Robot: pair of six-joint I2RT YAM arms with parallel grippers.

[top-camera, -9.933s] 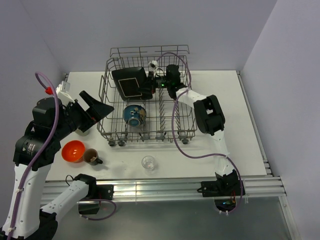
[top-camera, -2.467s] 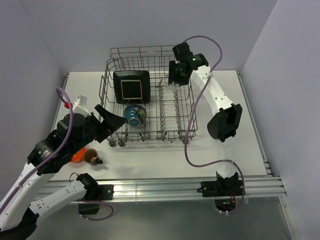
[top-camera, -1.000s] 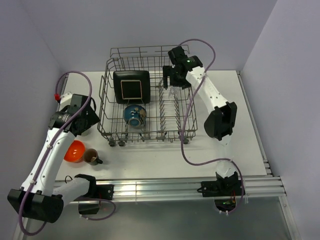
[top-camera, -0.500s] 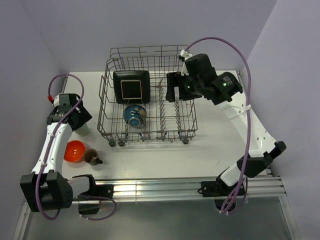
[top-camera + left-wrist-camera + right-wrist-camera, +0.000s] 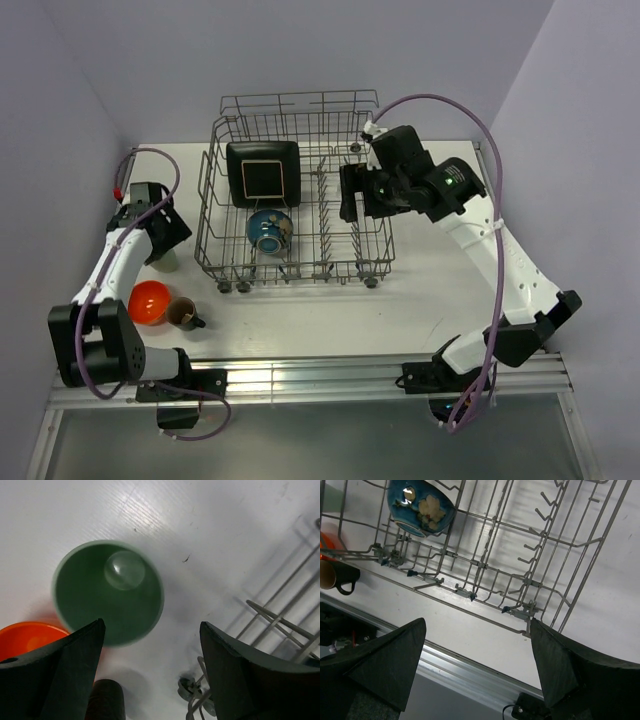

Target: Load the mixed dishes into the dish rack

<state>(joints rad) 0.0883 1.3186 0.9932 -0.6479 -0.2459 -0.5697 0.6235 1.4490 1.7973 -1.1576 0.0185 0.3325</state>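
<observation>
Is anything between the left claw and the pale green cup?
No. In the left wrist view, the left claw hangs over the pale green round cup with nothing between.

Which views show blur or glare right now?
Left wrist: pale green cup rim smeared, bright sheen on the table. Right wrist: dish rack sharp, small glare spot on the blue bowl. Top external: evenly lit, no obvious blur.
</observation>
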